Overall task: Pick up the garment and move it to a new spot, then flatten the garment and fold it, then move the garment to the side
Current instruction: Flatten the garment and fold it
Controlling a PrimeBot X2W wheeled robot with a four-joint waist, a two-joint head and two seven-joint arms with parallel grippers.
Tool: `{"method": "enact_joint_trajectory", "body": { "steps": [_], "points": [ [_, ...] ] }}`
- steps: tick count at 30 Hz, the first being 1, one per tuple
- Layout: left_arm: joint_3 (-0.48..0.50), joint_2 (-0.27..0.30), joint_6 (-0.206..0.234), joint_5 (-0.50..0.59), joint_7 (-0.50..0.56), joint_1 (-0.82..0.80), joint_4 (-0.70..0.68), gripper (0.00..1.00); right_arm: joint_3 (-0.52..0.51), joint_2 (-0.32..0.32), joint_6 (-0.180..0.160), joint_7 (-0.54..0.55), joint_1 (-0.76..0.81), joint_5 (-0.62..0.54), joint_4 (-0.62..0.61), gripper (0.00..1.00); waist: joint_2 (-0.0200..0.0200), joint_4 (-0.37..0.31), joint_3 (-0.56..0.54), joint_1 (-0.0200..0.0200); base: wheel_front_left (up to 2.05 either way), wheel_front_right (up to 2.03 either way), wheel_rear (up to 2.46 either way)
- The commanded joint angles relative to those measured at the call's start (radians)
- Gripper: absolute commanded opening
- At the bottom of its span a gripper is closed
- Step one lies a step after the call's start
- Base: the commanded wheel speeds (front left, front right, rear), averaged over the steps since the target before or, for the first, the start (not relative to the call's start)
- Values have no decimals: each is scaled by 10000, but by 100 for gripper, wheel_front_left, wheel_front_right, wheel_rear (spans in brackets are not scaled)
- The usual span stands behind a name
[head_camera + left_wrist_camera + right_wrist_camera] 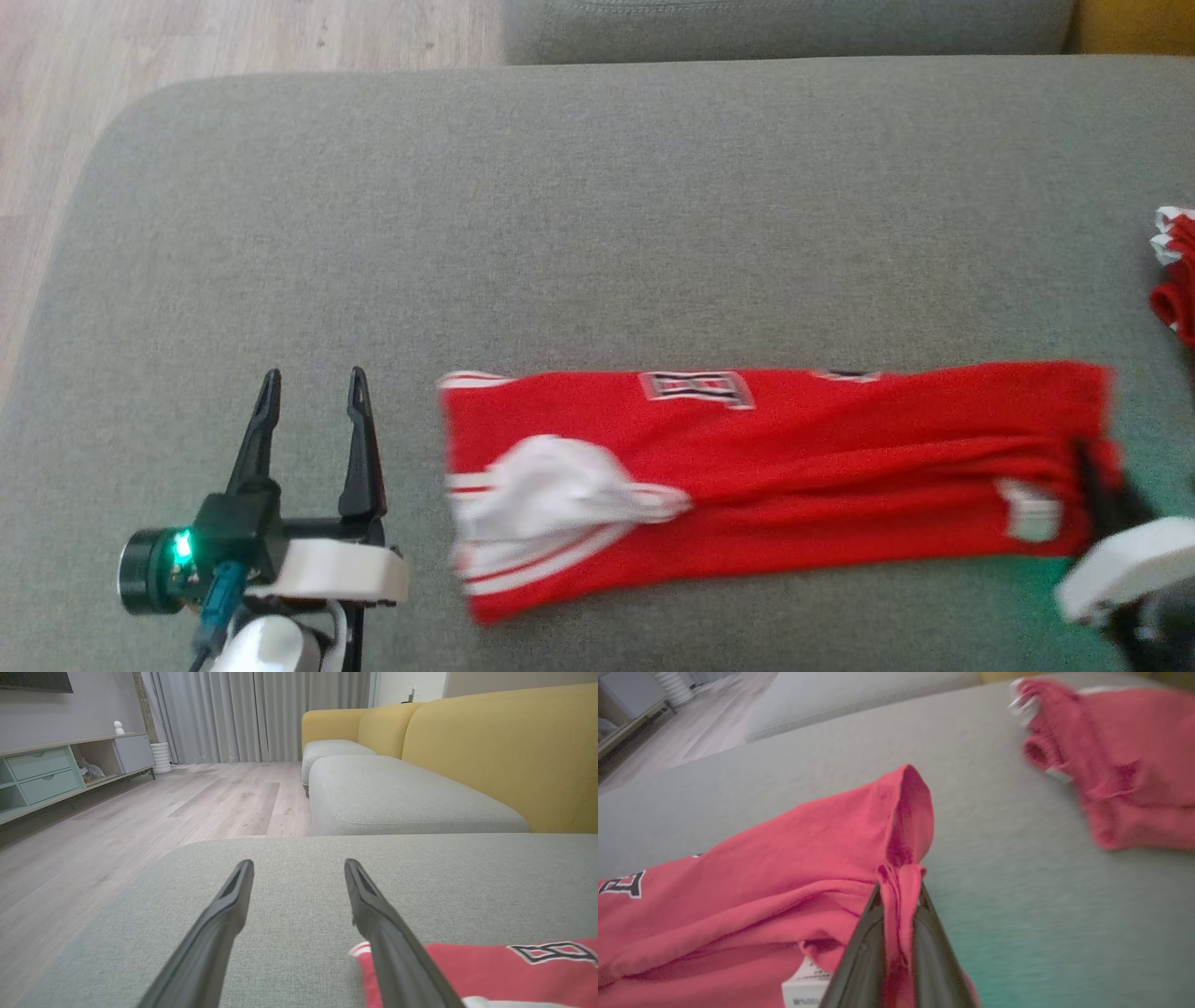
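On grey cushion (560, 233), right gripper (899, 884) pinching red garment (794, 457) edge; left gripper (313, 383) spread wide, empty.

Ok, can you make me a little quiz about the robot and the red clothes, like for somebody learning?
1. True or false: the left tool is shut on the red garment.
2. What does the right tool pinch? A: the red garment's edge. B: a sock. C: nothing.
3. Fill in: the red garment lies on a grey ____.
Key: 1 false, it stands open beside it. 2 A. 3 cushion.
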Motion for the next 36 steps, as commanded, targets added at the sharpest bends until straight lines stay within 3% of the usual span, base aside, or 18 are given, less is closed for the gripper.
{"method": "enact_joint_trajectory", "body": {
  "steps": [1,4,7,11,15,22,29,30,31,32,36],
  "points": [
    [448,222,107,-46,-89,-222,-318,100,-34,-341,-7,71,-97,-93,-386,0,0,-11,-34,0,0,0,0],
    [453,247,134,-79,-73,-143,-375,100,-511,-366,-7,639,-32,-284,-896,0,0,-42,-109,0,0,0,0],
    [480,275,154,-122,-66,-99,-416,100,-138,-163,-7,1303,-113,-200,-1843,0,0,-88,-150,0,0,0,0],
    [494,298,164,-167,-53,-86,-455,100,1302,295,-7,2471,-309,358,-3282,0,0,-113,-166,0,0,0,0],
    [446,286,136,-175,-24,-198,-469,100,3158,996,-7,3073,-722,1925,-3903,0,0,-21,-94,0,0,0,0],
    [245,102,82,-169,-26,-425,-363,100,5946,1511,-7,2596,-1697,4393,-2958,0,0,415,110,0,0,0,0],
    [106,-109,-22,-214,-185,-651,-77,100,7820,1535,-7,1123,-2639,5284,-1405,0,0,701,398,0,0,0,0],
    [100,-134,-23,-218,-212,-676,-40,100,8003,1536,-7,902,-2766,5328,-1206,36,0,707,448,0,0,0,0],
    [98,-155,-25,-224,-241,-699,0,100,8186,1536,-7,721,-2880,5389,-1013,89,0,704,483,0,0,0,0],
    [99,-172,-30,-230,-271,-721,40,100,8317,1536,-7,471,-3012,5381,-866,100,0,697,519,0,0,0,0],
    [105,-221,-35,-251,-345,-785,143,100,8690,1537,-7,-314,-3415,5264,-590,100,0,648,594,0,0,0,0]
  ]
}}
